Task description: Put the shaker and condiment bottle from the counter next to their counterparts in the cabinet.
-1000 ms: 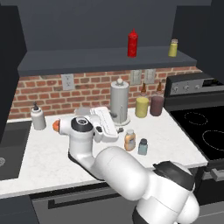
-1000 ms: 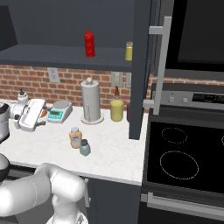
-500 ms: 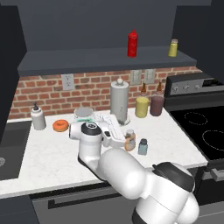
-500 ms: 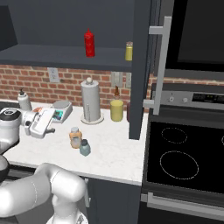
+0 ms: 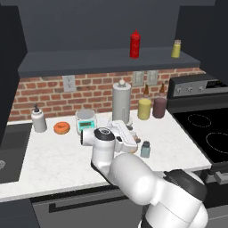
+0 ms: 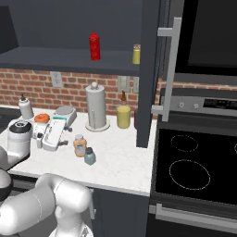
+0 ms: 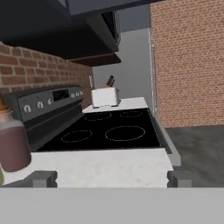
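Observation:
The slim orange-tan condiment bottle (image 6: 79, 144) stands on the white marbled counter (image 6: 121, 163), with the squat blue-grey shaker (image 6: 90, 156) (image 5: 145, 149) just in front of it. My gripper (image 6: 68, 134) (image 5: 133, 141) lies level just left of the bottle, pointing right. In the hand view its jaws (image 7: 111, 179) stand wide open and empty. My hand hides most of the bottle in the left base view. On the cabinet shelf (image 5: 89, 60) stand the red squeeze bottle (image 5: 135, 43) (image 6: 94, 45) and the yellow-green shaker (image 5: 176, 48) (image 6: 136, 54).
Behind my hand are a paper towel holder (image 5: 121, 103), a yellow jar (image 5: 144, 108), a dark red jar (image 5: 159, 107) (image 7: 13, 144), a scale (image 5: 85, 121), a donut (image 5: 61, 128) and a soap bottle (image 5: 38, 119). The stove (image 5: 209, 133) lies right. An open cabinet door (image 6: 150, 69) hangs at the shelf's right end.
My arm has swung right, carrying the hand from in front of the scale to just beside the two small containers. The jaws have stayed open.

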